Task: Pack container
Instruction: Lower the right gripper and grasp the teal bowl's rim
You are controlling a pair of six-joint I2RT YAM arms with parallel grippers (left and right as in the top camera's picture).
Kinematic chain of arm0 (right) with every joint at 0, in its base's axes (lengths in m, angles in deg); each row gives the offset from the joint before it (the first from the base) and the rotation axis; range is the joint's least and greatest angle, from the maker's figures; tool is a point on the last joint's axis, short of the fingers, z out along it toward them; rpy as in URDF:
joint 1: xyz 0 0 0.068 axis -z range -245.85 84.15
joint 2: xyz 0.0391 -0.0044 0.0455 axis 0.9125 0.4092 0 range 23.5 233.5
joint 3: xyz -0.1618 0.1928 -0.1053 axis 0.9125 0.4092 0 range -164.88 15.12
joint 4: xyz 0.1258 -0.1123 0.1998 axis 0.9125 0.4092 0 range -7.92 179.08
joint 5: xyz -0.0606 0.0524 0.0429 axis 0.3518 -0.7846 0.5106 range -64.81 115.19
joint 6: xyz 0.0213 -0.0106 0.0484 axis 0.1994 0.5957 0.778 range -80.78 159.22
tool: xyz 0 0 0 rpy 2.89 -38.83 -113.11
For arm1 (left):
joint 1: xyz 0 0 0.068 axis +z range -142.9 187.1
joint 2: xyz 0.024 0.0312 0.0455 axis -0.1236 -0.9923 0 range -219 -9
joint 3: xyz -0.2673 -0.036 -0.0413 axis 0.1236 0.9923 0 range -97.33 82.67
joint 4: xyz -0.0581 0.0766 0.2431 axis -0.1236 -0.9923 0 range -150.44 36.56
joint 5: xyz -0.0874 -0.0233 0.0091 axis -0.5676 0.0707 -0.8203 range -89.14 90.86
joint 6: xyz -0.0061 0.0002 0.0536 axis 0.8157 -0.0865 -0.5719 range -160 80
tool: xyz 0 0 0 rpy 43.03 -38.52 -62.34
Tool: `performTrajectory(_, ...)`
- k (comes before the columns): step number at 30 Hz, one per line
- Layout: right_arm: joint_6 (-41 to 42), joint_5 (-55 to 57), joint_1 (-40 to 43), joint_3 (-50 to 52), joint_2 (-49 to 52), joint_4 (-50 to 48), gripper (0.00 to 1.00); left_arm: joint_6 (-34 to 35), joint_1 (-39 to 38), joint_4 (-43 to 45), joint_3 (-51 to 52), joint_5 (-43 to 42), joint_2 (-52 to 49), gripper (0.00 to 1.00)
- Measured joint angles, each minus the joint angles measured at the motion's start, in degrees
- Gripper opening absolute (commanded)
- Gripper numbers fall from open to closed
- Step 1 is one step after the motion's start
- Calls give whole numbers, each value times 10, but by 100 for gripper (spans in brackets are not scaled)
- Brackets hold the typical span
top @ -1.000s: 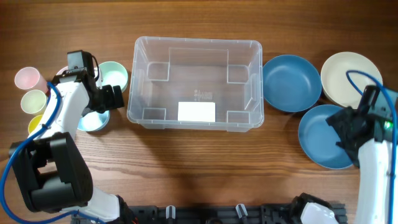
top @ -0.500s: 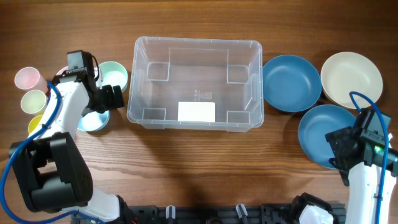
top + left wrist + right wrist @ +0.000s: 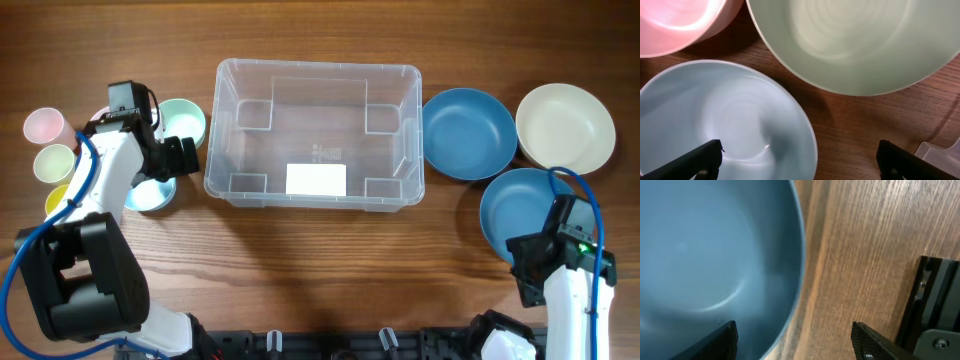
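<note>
Right pincer (image 3: 795,340): jaws apart, straddling the rim of a dark blue bowl (image 3: 705,245); rim contact unclear, probably none. Left pincer (image 3: 800,167): wide open over the edge of a light blue bowl (image 3: 715,120), beside a pale green bowl (image 3: 855,40). Container (image 3: 315,64): upright mid-surface (image 3: 300,270), between the two arms.

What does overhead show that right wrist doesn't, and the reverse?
Overhead only: the clear container, empty, a second blue bowl and a cream bowl to its right, small bowls and cups at the left. Right wrist only: a close view of the right pincer, its fingers apart, astride the near blue bowl at its rim. Both: the right pincer, the near blue bowl and the wooden table.
</note>
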Motion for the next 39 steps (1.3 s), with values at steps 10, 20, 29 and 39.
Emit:
performTrajectory(10,17,1,0,10,0,-37,66,0,0,0,0,0,0,100)
performTrajectory(20,43,3,0,43,0,-83,63,0,0,0,0,0,0,100)
performTrajectory(29,47,16,0,49,14,-127,62,0,0,0,0,0,0,100)
performTrajectory(39,58,18,0,54,82,-158,35,0,0,0,0,0,0,100)
